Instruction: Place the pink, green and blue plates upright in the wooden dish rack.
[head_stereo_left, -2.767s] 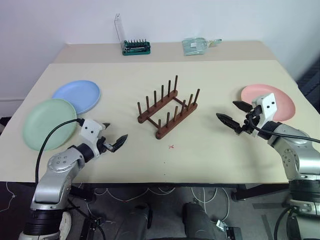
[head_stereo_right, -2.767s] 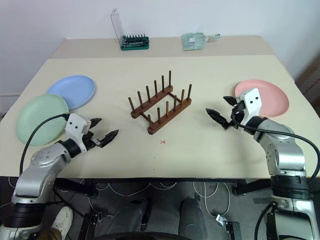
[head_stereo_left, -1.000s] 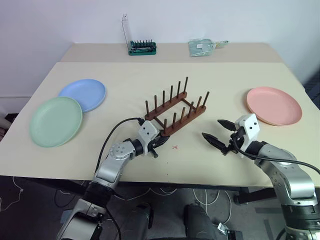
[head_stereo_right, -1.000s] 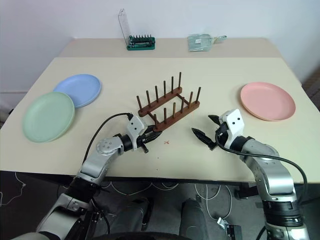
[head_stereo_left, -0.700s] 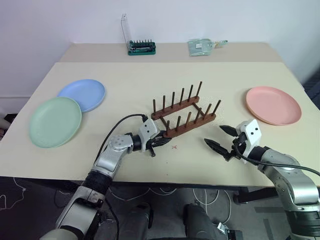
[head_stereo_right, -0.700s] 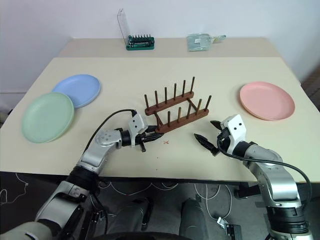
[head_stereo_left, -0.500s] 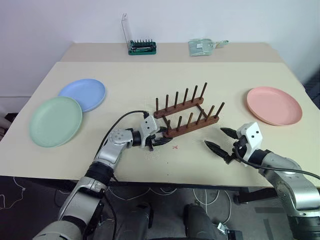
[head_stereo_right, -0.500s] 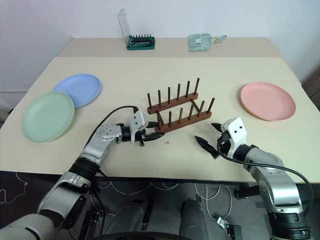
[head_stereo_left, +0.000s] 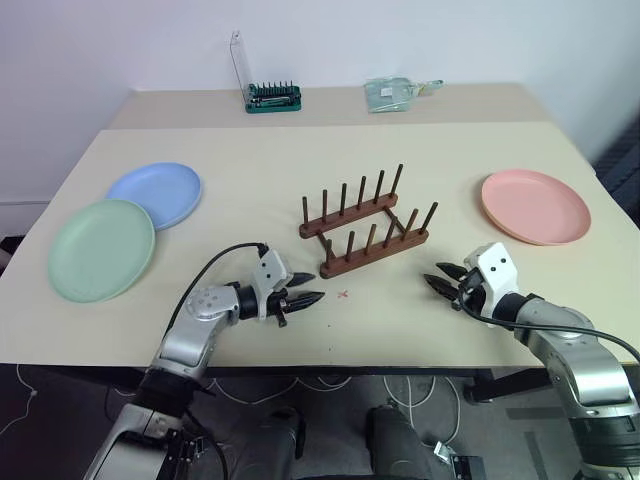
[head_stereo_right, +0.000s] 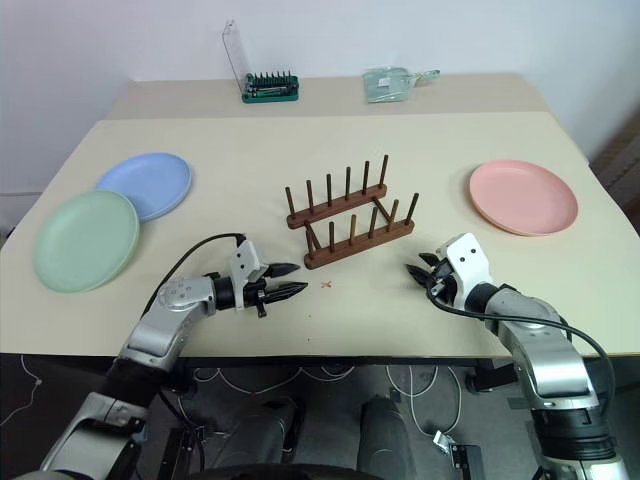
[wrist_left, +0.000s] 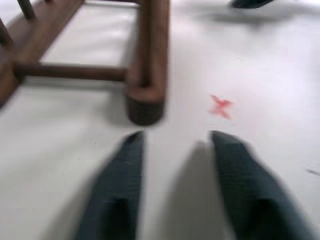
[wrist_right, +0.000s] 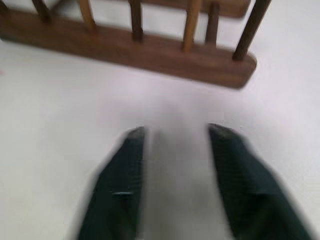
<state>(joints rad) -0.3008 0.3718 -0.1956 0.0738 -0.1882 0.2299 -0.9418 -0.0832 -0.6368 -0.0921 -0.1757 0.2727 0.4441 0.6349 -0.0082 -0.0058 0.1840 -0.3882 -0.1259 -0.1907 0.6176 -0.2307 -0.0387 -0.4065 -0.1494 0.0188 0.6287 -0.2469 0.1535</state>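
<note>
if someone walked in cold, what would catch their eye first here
Probably the empty wooden dish rack in the middle of the table, with the left gripper and right gripper low on either side of its near end. Next, the colours: the pink plate lies flat toward the table's right edge, and the blue plate and green plate lie overlapping on the left.
</note>
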